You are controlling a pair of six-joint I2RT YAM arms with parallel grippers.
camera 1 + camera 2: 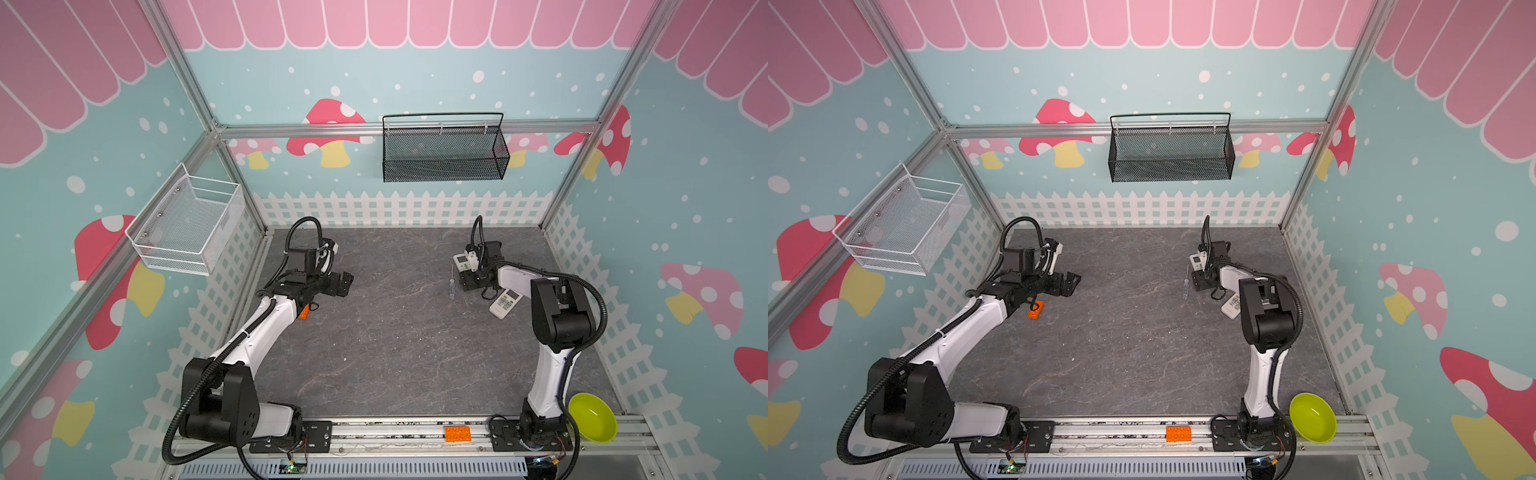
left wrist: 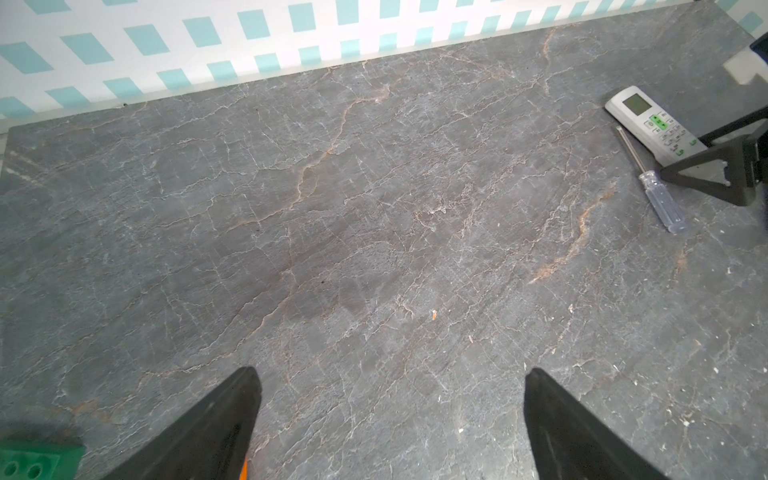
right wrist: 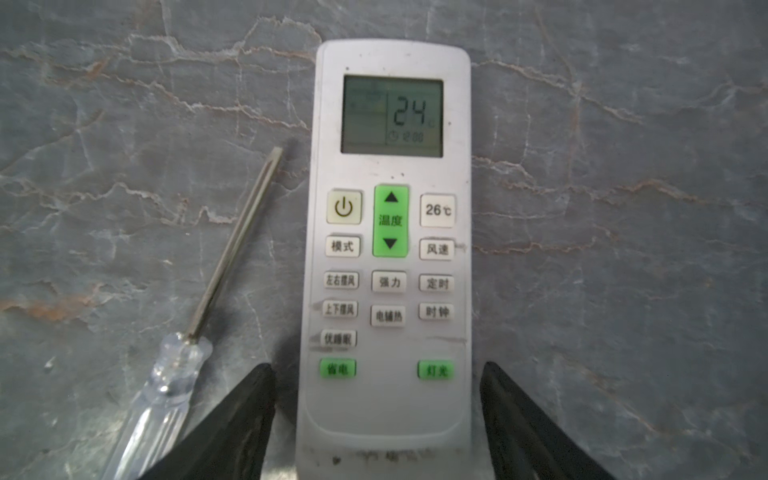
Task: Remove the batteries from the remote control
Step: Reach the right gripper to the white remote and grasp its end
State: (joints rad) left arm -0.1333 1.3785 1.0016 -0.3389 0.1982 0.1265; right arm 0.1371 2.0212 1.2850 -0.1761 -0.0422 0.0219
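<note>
In both top views the middle of the surface (image 1: 395, 340) is free to cross, but right of centre, at my right hand (image 3: 377, 370), the screwdriver (image 3: 230, 249) lies just beside the remote (image 3: 390, 257), crowding it.

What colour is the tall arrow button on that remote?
That button on the remote is bright green, clearest in the right wrist view.

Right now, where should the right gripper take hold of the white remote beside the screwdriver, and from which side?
Grip the remote across its narrow width at the plain end below the buttons, coming down from above. It lies flat, face up, with straight parallel long edges, and the right gripper straddles that end. Mind the screwdriver alongside.
</note>
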